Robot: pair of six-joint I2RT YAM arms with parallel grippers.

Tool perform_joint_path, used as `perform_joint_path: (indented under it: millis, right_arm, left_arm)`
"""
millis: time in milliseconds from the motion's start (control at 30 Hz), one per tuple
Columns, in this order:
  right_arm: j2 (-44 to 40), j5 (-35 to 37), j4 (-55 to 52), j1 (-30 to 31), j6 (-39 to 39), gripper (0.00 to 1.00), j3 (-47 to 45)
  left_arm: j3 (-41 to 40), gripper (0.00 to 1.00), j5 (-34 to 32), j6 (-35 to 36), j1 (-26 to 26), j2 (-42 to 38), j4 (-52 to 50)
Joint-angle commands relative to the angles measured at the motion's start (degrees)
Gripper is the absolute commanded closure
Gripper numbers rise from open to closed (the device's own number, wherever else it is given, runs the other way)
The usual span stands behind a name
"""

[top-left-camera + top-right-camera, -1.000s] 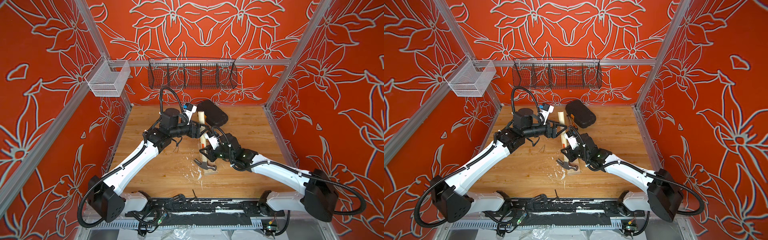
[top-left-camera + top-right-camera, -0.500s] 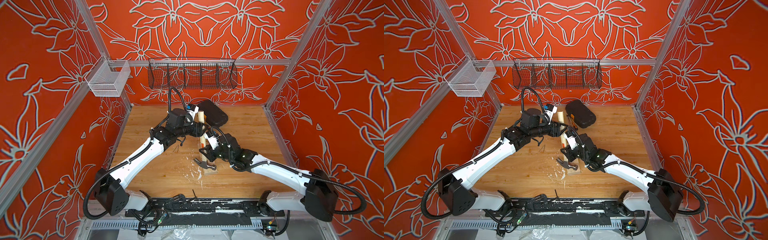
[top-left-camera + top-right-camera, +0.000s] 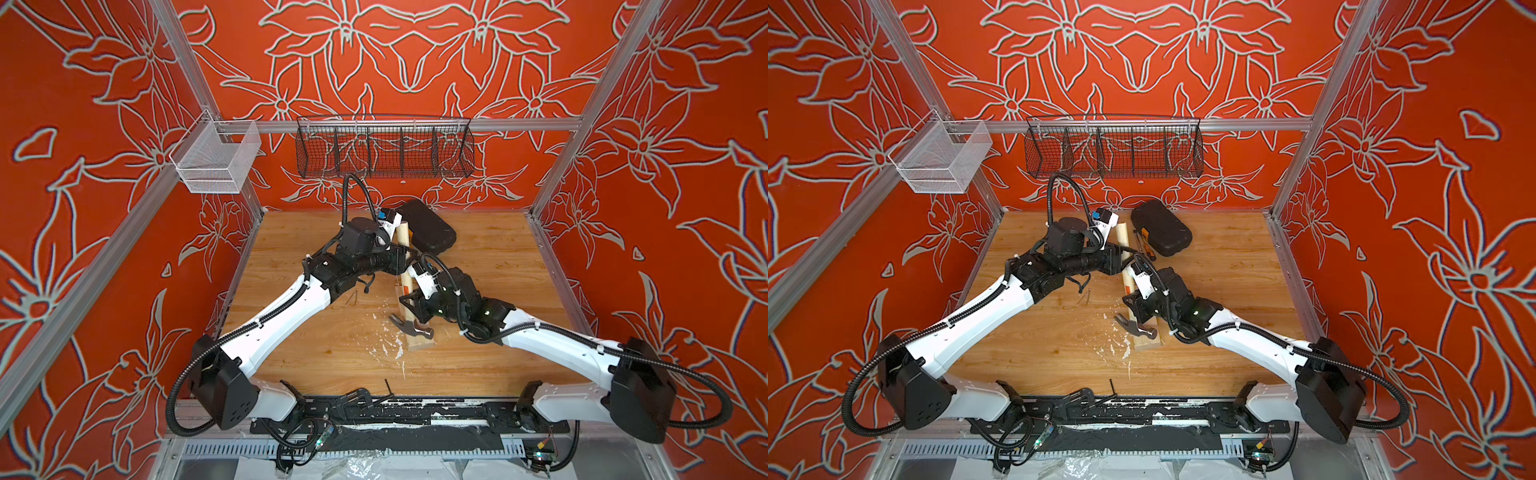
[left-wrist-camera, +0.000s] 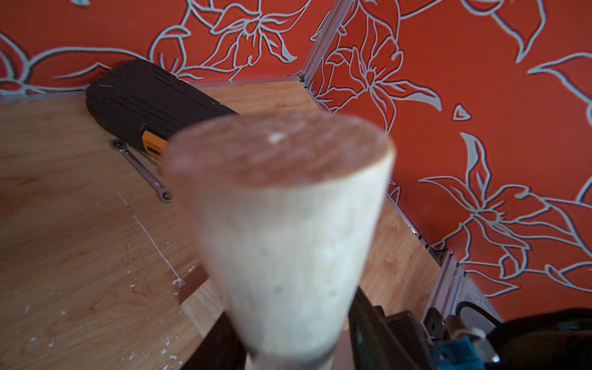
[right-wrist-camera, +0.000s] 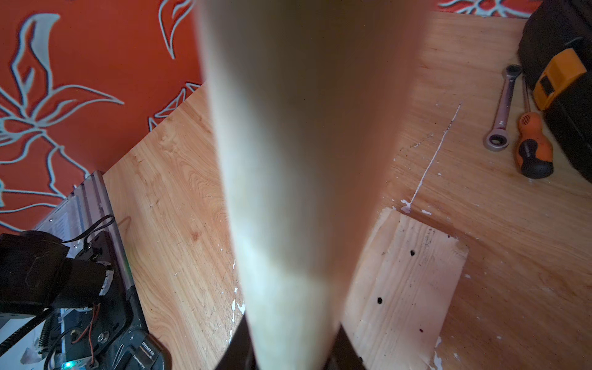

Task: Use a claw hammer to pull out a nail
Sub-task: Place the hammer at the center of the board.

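The right gripper [image 3: 411,304] clamps the pale-handled, grey steel-headed claw hammer [image 3: 412,329] near its head, which rests on a pale wood block [image 3: 422,344]. The left gripper [image 3: 400,261] flanks the handle's far end, its hold unclear. A clean pull likely needs both grips firm and a slow rocking of the handle.

The case [image 3: 426,228] lies by the back edge of the bench [image 3: 498,257], near its middle, with the wrench [image 4: 142,169] and the screwdriver [image 5: 533,145] just left of it. Nearer the front edge, the hammer [image 3: 410,328] stands head-down on the block [image 3: 422,344].
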Motion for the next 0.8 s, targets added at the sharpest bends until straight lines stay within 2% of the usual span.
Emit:
perform_joint_path:
  millis: [0, 33, 133, 200, 767]
  right_arm:
    - [-2.7, 0.0, 4.5, 0.4, -0.2, 1.0, 3.6]
    - [-2.7, 0.0, 4.6, 0.4, -0.2, 1.0, 3.6]
    - [-2.9, 0.0, 4.8, 0.5, -0.1, 1.0, 3.5]
    - [-2.9, -0.1, 4.9, 0.5, 0.0, 1.0, 3.5]
    - [-1.3, 0.7, 4.9, 0.6, -0.6, 1.0, 5.9]
  left_arm:
    - [1.5, 0.58, -0.9, 0.3, -0.4, -0.1, -0.3]
    - [1.5, 0.63, -0.8, 0.1, -0.4, 0.0, -0.1]
    - [1.7, 0.9, 0.2, 0.1, -0.5, 0.0, 0.2]
    - [2.0, 1.0, 0.5, 0.3, -0.6, 0.0, 0.2]
    - [1.9, 1.0, 1.4, 1.7, -1.6, -4.7, 0.9]
